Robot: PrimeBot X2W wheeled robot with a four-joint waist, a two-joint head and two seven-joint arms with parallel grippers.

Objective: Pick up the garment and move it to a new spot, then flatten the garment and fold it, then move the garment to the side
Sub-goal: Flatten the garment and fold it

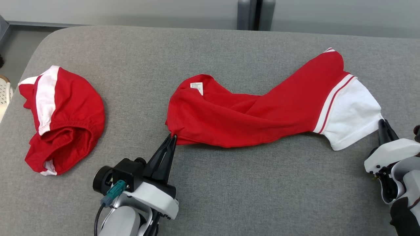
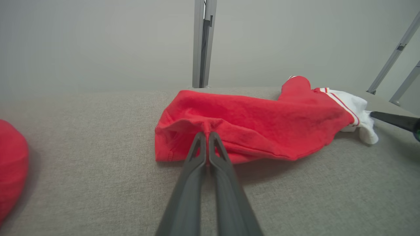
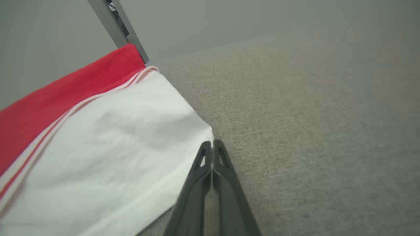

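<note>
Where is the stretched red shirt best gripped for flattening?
At its two ends, coming from the near side: the red shirt lies long and twisted, so opposite corners should pull it flat. The left gripper pinches the red corner; the right gripper is shut at the white sleeve corner.

Left end effector (image 1: 172,137): dark tapered fingers (image 1: 160,160), black housing (image 1: 129,172), teal connector (image 1: 115,191), black cable (image 1: 97,218), white shell (image 1: 154,198).

the white label (image 1: 197,88) on the garment (image 1: 262,111) bears print too small to read.
</note>
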